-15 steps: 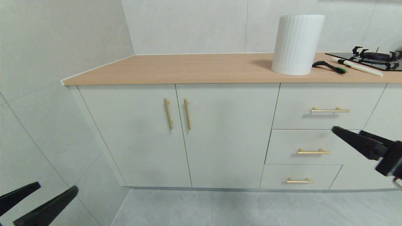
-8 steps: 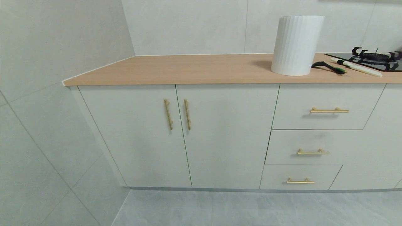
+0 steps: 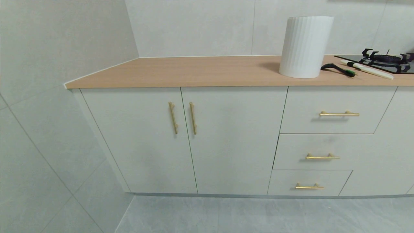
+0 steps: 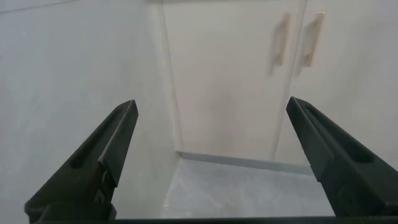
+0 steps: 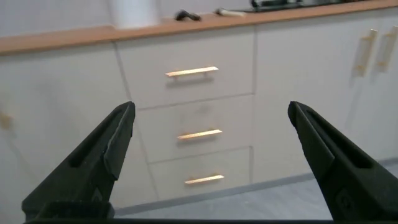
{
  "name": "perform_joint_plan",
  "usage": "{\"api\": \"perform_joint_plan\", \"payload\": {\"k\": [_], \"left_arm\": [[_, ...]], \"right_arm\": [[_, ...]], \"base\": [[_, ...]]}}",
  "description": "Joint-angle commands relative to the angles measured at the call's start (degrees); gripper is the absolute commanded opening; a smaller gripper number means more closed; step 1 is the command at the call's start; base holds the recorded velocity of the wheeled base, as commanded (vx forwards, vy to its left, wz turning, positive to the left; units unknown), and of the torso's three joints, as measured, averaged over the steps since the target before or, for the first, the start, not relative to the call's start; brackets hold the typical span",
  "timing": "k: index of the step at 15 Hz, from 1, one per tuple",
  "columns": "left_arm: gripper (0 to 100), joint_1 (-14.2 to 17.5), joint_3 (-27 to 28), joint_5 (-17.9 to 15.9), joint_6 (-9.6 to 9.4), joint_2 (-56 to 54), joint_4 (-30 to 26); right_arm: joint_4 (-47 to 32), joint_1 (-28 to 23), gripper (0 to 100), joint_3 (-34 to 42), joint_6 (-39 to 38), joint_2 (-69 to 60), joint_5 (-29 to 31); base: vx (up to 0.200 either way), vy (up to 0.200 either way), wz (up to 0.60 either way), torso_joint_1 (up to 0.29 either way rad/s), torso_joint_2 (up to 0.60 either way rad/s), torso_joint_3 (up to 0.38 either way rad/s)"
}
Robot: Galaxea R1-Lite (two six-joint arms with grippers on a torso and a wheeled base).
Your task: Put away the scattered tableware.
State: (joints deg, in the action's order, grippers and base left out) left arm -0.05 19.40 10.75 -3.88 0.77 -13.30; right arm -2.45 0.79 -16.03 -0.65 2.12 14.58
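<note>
A black-handled utensil with a green tip [image 3: 338, 69] and a long white utensil [image 3: 367, 69] lie on the wooden countertop [image 3: 194, 71], to the right of a tall white ribbed container [image 3: 305, 47]. In the right wrist view my right gripper [image 5: 211, 158] is open and holds nothing. It faces the drawer stack below the same container [image 5: 132, 12] and the black utensil [image 5: 186, 15]. My left gripper [image 4: 211, 158] is also open and holds nothing, low in front of the double cabinet doors [image 4: 249, 81] near the wall corner.
A black stove burner [image 3: 386, 58] sits at the counter's far right. Three shut drawers with gold handles [image 3: 339, 114] are stacked under the container. Two shut doors with upright gold handles [image 3: 183, 117] stand left of them. A tiled wall [image 3: 48, 97] closes the left side.
A second ago both grippers hung low at the head view's left and right edges; they have since drawn back toward me. The things on the counter have not moved.
</note>
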Motion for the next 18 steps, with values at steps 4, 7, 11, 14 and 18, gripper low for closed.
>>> {"api": "perform_joint_plan", "payload": {"k": [4, 7, 11, 14, 18], "left_arm": [[100, 0.2, -12.2, -1.5, -0.25, -0.8, 7.5], [100, 0.2, -19.2, -5.0, -0.34, -0.8, 15.6], [100, 0.2, -19.3, -10.5, 2.29, -0.8, 13.0], [100, 0.1, -19.4, -10.7, 2.82, -0.8, 13.4], [100, 0.1, -19.4, -10.7, 3.7, -0.8, 13.4]], "right_arm": [[6.9, -1.0, 100, 12.4, 1.1, -2.1, -2.1], [10.1, -1.0, 100, 16.0, 2.1, -2.1, -8.0], [5.4, -0.9, 100, 16.0, 1.5, -2.0, -14.1], [1.1, -0.9, 100, 15.8, 0.9, -1.9, -17.2], [2.4, -0.9, 100, 15.9, 0.9, -2.0, -17.3]], "base": [[0.0, 0.0, 0.0, 0.0, 0.0, 0.0], [0.0, 0.0, 0.0, 0.0, 0.0, 0.0], [0.0, 0.0, 0.0, 0.0, 0.0, 0.0], [0.0, 0.0, 0.0, 0.0, 0.0, 0.0], [0.0, 0.0, 0.0, 0.0, 0.0, 0.0]]}}
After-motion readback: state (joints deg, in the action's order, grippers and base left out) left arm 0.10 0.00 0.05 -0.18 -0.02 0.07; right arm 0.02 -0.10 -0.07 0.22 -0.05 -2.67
